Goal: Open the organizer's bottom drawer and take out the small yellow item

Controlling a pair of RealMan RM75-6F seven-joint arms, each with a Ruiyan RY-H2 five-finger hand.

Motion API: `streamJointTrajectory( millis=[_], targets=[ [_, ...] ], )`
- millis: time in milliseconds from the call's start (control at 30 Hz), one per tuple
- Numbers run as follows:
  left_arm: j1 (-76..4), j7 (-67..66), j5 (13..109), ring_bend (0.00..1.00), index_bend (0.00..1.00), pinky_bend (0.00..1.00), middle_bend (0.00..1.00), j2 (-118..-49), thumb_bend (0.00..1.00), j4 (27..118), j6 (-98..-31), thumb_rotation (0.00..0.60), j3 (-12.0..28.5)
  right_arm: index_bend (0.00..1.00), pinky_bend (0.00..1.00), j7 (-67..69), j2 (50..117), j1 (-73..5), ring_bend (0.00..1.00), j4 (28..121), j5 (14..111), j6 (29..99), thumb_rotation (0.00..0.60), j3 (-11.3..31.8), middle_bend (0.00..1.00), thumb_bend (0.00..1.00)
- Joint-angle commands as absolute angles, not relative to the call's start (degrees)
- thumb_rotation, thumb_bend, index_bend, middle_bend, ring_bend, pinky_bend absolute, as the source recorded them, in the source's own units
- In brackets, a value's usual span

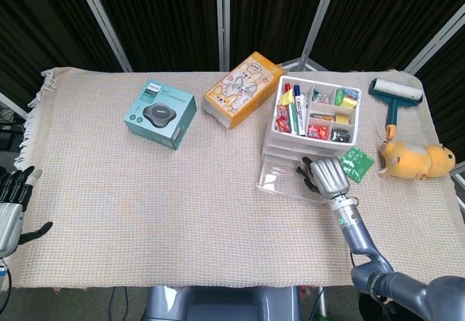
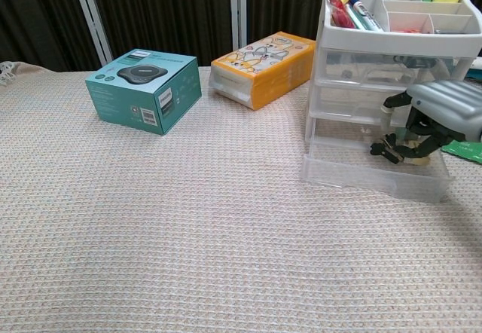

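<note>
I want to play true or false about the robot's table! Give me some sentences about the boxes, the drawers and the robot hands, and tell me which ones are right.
1. The bottom drawer of the organizer is pulled out. True.
2. The right hand is reaching into the open drawer. True.
3. The left hand is holding the teal box. False: it is at the table's left edge, far from the box, and holds nothing.
4. The orange box sits between the teal box and the organizer. True.
5. The yellow plush toy is lying inside the drawer. False: it lies on the table, to the right of the organizer.
</note>
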State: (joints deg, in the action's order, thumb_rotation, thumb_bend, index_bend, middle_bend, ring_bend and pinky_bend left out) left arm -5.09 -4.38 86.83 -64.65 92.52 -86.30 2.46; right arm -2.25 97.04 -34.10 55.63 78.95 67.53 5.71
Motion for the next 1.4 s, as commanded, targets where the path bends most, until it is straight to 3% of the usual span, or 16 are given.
streamJointTrajectory(
  millis=[33, 167, 300, 467, 600, 767, 1000, 1400],
  targets=[
    [-5.1, -4.3, 86.8, 0.00, 0.00, 0.00, 0.00, -64.6, 0.16, 92.5, -86.2, 0.600, 2.4, 0.46, 0.63, -2.9, 96.8, -33.1, 1.00, 55.9, 79.8, 68.4, 0.600, 4.9, 1.00, 0.24],
    [-5.1, -4.3, 86.7, 0.00, 0.00, 0.00, 0.00, -64.5, 0.16, 92.6, -86.0, 0.600, 2.4, 0.42, 0.63, -3.9, 95.4, -32.3, 1.00, 58.1, 80.4, 68.9, 0.600, 4.4, 1.00, 0.28],
    [-5.1, -4.4, 87.0, 0.00, 0.00, 0.00, 0.00, -64.4, 0.16, 92.7, -86.3, 0.600, 2.3, 0.30, 0.63, -5.0, 93.2, -31.3, 0.99, 61.9, 81.6, 70.5, 0.600, 4.1, 0.98, 0.32],
    [-4.9, -4.5, 87.7, 0.00, 0.00, 0.00, 0.00, -64.2, 0.16, 93.2, -86.8, 0.600, 2.0, 0.15, 0.62, -8.6, 87.4, -29.7, 0.96, 72.8, 81.7, 71.8, 0.600, 4.0, 0.94, 0.33],
    [-4.8, -4.5, 87.9, 0.00, 0.00, 0.00, 0.00, -64.2, 0.16, 93.3, -86.8, 0.600, 1.9, 0.05, 0.62, -11.8, 82.9, -28.7, 0.95, 81.4, 79.8, 69.9, 0.600, 3.6, 0.93, 0.42],
    [-4.9, -4.7, 88.2, 0.00, 0.00, 0.00, 0.00, -64.1, 0.16, 93.4, -86.8, 0.600, 1.7, 0.03, 0.63, -18.8, 77.8, -28.3, 0.95, 89.9, 74.0, 64.8, 0.600, 2.6, 0.94, 0.58],
    [-5.0, -5.0, 88.2, 0.00, 0.00, 0.00, 0.00, -64.0, 0.16, 93.6, -86.4, 0.600, 1.6, 0.04, 0.63, -23.9, 75.5, -28.7, 0.99, 93.3, 66.6, 60.7, 0.600, 3.0, 0.98, 0.72],
    [-5.2, -5.6, 87.7, 0.00, 0.00, 0.00, 0.00, -64.2, 0.16, 93.7, -85.8, 0.600, 1.6, 0.01, 0.63, -31.2, 75.0, -33.8, 1.00, 93.4, 50.9, 53.1, 0.600, 4.9, 0.99, 0.74]
  ],
)
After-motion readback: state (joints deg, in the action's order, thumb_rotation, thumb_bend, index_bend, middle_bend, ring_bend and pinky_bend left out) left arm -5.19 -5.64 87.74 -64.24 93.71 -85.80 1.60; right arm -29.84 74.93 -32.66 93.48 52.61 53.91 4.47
